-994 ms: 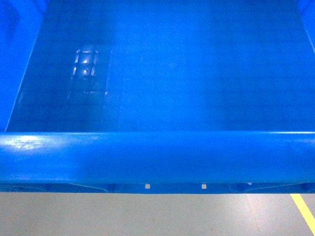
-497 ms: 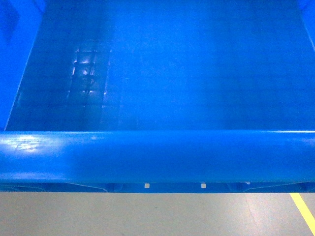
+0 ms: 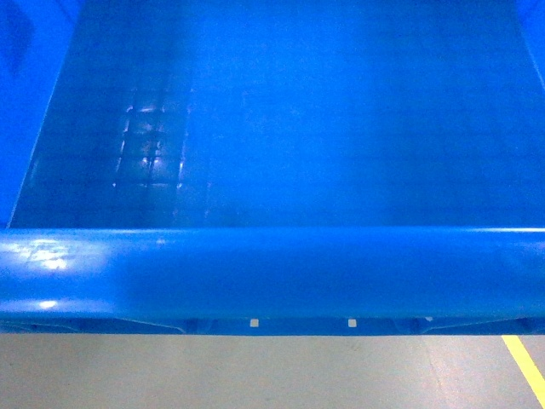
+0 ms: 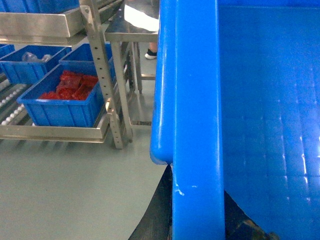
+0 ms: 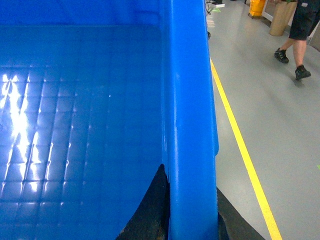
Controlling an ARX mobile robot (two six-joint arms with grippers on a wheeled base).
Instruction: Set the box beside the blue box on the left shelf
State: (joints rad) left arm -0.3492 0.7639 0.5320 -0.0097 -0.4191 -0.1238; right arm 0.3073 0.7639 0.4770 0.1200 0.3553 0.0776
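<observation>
The box point(image 3: 272, 128), a large bright-blue crate with a grid floor, fills the head view, its near rim point(image 3: 272, 273) above grey floor. My left gripper point(image 4: 196, 200) is shut on the box's left rim point(image 4: 195, 100), one dark finger point(image 4: 160, 210) on each side. My right gripper point(image 5: 191, 200) is shut on the right rim point(image 5: 187, 100) the same way. In the left wrist view the left shelf point(image 4: 55, 132) shows white rollers point(image 4: 11, 95). On it stands a blue box point(image 4: 65, 97) holding red packets, well to the left of the held box.
Another blue box point(image 4: 30, 62) stands behind the one with red packets. A perforated steel post point(image 4: 107, 75) and a steel table point(image 4: 130, 30) lie between shelf and crate. A yellow floor line point(image 5: 240, 145) runs on the right, where a person point(image 5: 300, 30) walks.
The light glints on the box's floor have shifted a little. The box keeps nearly the same place in the head view.
</observation>
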